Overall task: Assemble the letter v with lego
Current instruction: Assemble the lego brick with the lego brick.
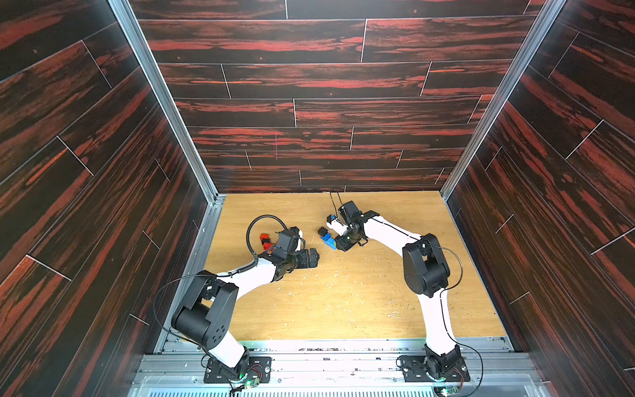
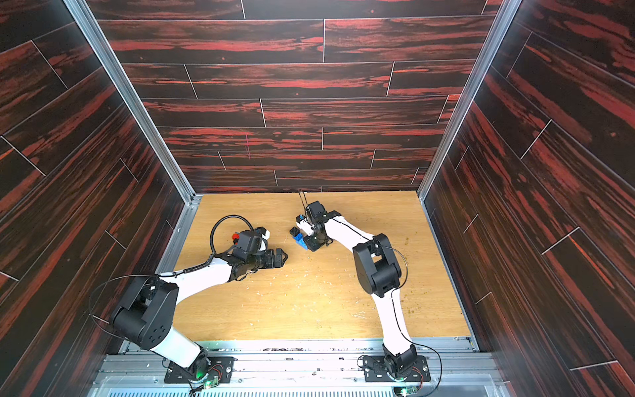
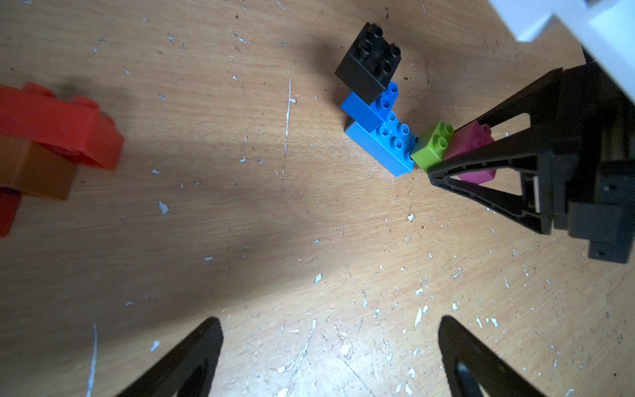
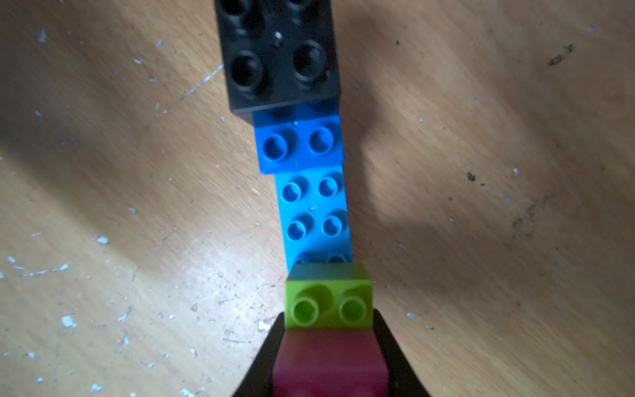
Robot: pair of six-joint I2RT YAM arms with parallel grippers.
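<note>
1. The right gripper [image 4: 328, 319] is clenching the pink brick [image 4: 330, 361], which is sitting stepped over half of the green brick [image 4: 330, 302].
2. The green brick is meeting one end of the light blue long brick [image 4: 314, 213], which is lying on the table [image 3: 240, 223].
3. The blue brick [image 4: 299, 144] is resting on the long brick's other end, and the black brick [image 4: 278, 51] is overlapping it.
4. The left gripper [image 3: 330, 330] is hovering over the wood, jaws spread wide, holding nothing.
5. The red brick [image 3: 62, 123] is lying on the orange-brown brick [image 3: 34, 168], well apart from the others.
</note>
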